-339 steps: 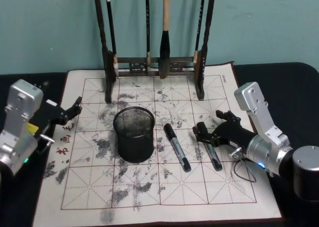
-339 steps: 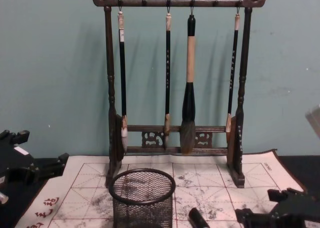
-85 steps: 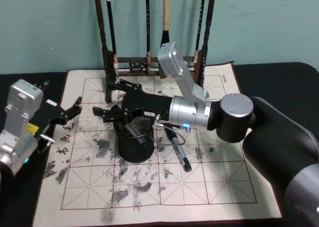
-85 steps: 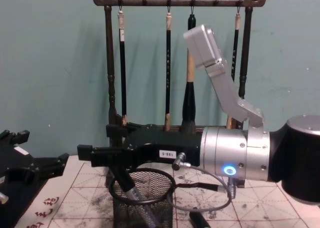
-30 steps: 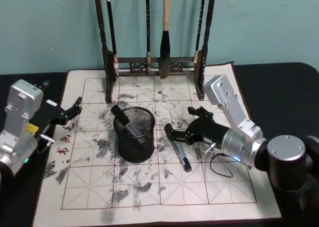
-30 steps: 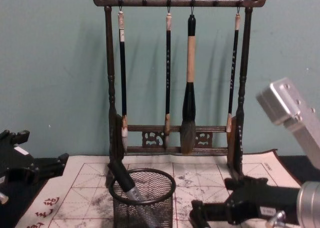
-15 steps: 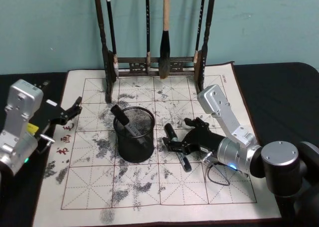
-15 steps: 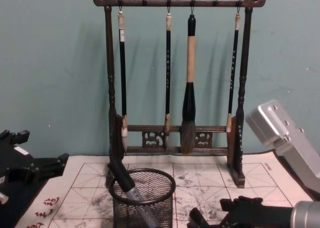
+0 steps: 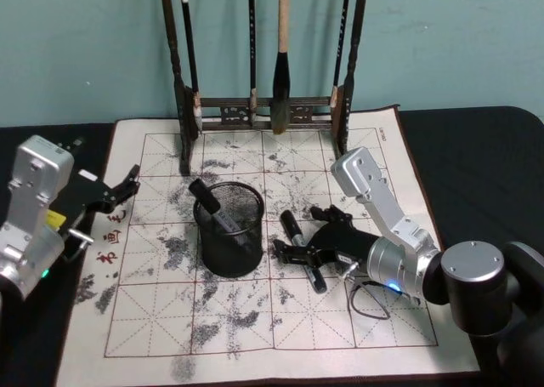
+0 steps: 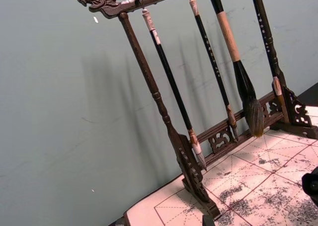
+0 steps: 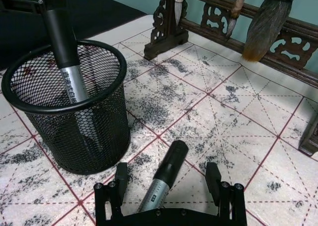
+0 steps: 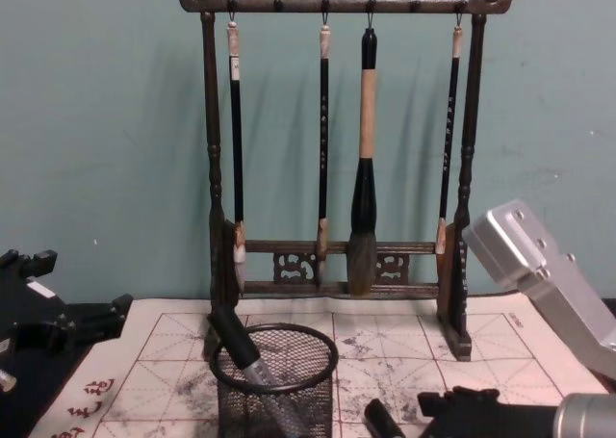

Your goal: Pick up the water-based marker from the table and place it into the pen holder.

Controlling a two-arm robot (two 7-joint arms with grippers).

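Note:
A black-and-grey water-based marker [image 9: 289, 224] lies on the mat just right of the pen holder [image 9: 228, 249], a black mesh cup. A second marker [image 9: 207, 202] leans inside the cup. My right gripper [image 9: 295, 234] is low over the lying marker and open. In the right wrist view its fingers [image 11: 120, 179] stand on either side of the marker [image 11: 174, 159] without touching it, and the holder [image 11: 64, 104] stands close by. My left gripper [image 9: 121, 190] rests open at the mat's left edge. The chest view shows the holder [image 12: 275, 378] from the front.
A dark carved brush rack [image 9: 263, 110] with several hanging brushes stands at the back of the ink-stained grid mat [image 9: 255, 336]. The mat lies on a black table [image 9: 476, 149]. The rack [image 10: 189, 161] also shows in the left wrist view.
My right gripper has come down to the marker lying on the mat, and its open fingers now straddle it. The left arm has not moved.

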